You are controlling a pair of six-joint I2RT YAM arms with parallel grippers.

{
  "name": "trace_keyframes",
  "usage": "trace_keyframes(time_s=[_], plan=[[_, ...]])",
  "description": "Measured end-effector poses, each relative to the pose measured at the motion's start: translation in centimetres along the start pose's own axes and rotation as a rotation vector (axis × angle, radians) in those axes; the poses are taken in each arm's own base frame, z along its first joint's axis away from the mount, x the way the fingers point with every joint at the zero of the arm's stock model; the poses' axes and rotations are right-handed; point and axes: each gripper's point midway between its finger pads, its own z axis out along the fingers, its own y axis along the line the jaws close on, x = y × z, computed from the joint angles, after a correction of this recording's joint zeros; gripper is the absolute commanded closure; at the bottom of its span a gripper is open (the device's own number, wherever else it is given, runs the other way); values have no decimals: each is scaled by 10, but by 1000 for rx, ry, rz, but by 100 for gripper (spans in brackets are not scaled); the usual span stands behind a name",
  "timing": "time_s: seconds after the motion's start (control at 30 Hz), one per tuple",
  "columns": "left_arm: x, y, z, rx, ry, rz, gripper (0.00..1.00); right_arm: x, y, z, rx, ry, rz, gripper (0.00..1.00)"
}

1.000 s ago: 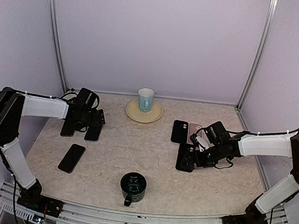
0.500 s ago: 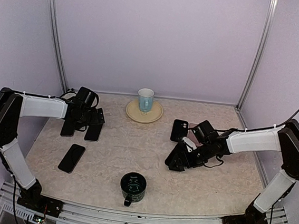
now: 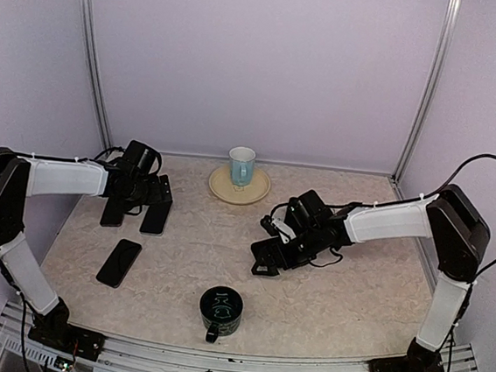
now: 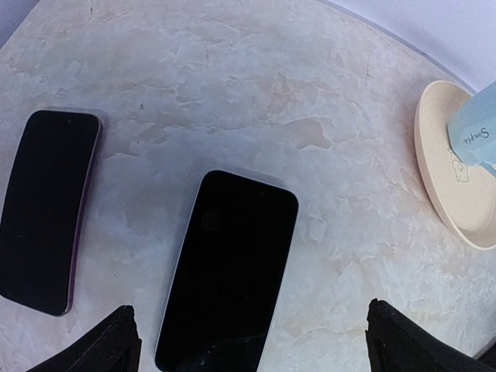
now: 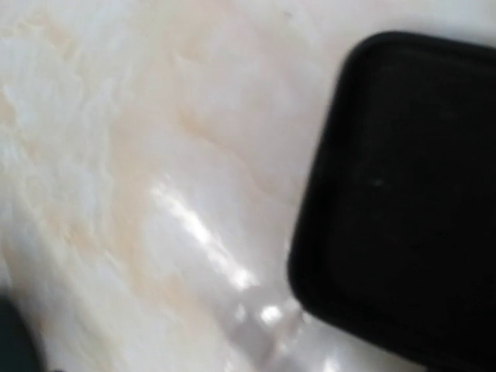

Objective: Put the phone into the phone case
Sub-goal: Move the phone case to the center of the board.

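Worried about phone (image 4: pixel 229 263): flat on table (image 4: pixel 256 93), thin, little edge to bite. Could skid on closing, likely into second phone (image 4: pixel 46 209) just beside. Could also end up skewed against case (image 5: pixel 403 201), lying flat under right wrist, blurred, well apart from phone. Left gripper (image 4: pixel 249 329) low over phone, spread wide, holding nothing. Right gripper (image 3: pixel 266 256) reached toward table centre, near dark mug (image 3: pixel 220 311); taken as spread, contact with case impossible to tell.
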Motion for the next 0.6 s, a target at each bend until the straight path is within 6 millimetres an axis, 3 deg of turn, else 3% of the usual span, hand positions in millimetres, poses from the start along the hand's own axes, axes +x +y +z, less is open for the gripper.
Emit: trace_keyframes(time_s=[0.4, 0.6], plan=[[-2, 1, -1, -6, -10, -2, 1, -10, 18, 10, -67, 7, -40, 0], [-11, 1, -5, -15, -35, -4, 1, -21, 31, -16, -70, -41, -86, 0]])
